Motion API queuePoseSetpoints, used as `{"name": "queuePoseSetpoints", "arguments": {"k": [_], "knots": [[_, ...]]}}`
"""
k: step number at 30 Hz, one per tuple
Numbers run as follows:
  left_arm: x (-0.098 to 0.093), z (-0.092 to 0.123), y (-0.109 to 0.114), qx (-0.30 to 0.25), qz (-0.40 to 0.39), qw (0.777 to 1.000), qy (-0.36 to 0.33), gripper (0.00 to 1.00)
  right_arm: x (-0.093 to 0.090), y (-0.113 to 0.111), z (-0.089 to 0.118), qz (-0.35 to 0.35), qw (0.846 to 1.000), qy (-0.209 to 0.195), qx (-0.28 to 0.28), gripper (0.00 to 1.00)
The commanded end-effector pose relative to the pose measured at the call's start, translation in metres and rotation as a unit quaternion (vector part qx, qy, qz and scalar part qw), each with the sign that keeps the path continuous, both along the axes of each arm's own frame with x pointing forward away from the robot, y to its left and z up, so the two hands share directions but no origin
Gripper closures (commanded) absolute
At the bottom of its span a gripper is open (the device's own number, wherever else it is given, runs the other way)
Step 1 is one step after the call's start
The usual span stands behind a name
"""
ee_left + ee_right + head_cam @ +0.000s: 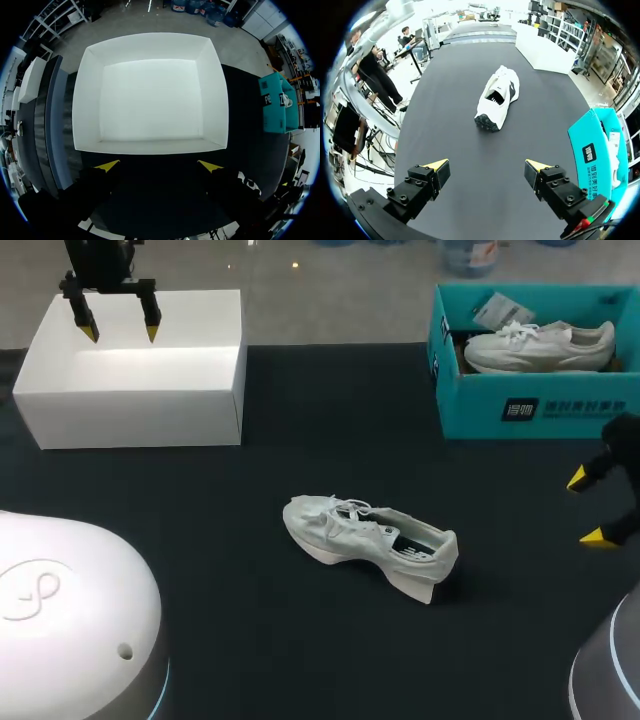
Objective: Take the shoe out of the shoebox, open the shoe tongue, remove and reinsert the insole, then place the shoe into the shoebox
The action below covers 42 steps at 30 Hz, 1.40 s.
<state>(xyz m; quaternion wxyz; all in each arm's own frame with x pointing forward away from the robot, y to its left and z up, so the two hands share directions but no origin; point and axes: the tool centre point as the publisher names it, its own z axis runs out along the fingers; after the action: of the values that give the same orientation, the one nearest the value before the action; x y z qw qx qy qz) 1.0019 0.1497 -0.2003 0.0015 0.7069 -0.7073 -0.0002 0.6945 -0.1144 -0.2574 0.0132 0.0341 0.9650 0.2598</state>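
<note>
One shoe (pixel 370 540) on black table (pixel 250 620), left hand (pixel 121 335), right hand (pixel 586 508) both agape, empty

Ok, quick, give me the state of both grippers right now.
Left gripper: jaws open, empty, over the white box.
Right gripper: jaws open, empty, clear of the shoe.

right gripper (pixel 486 164): fingers wide apart, nothing between | shoe (pixel 497 97): mid-frame, well ahead, heel toward gripper, on black table (pixel 450 115) | teal shoebox (pixel 598 150): beside gripper, frame edge
</note>
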Motion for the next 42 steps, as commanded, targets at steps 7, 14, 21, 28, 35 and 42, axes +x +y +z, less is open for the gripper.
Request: {"name": "queuePoseSetpoints", "arguments": {"k": [7, 14, 21, 28, 35, 42], "knots": [[0.0, 0.0, 0.0, 0.0, 0.0, 1.0, 0.0, 0.0, 0.017, -0.01, -0.028, 0.045, 0.978, -0.022, 0.204, 0.0], [0.0, 0.0, 0.0, 0.0, 0.0, 1.0, 0.0, 0.0, 0.017, -0.011, -0.046, 0.04, 0.97, -0.033, 0.238, 0.0], [0.0, 0.0, 0.0, 0.0, 0.0, 1.0, 0.0, 0.0, 0.016, -0.008, -0.059, 0.027, 0.969, -0.039, 0.24, 0.0], [0.0, 0.0, 0.0, 0.0, 0.0, 1.0, 0.0, 0.0, 0.016, -0.005, -0.073, 0.016, 0.971, -0.031, 0.235, 0.0], [0.0, 0.0, 0.0, 0.0, 0.0, 1.0, 0.0, 0.0, 0.013, -0.007, -0.084, 0.009, 0.97, -0.038, 0.241, 0.0], [0.0, 0.0, 0.0, 0.0, 0.0, 1.0, 0.0, 0.0, 0.012, -0.008, -0.084, 0.003, 0.971, -0.041, 0.235, 0.0]]}}
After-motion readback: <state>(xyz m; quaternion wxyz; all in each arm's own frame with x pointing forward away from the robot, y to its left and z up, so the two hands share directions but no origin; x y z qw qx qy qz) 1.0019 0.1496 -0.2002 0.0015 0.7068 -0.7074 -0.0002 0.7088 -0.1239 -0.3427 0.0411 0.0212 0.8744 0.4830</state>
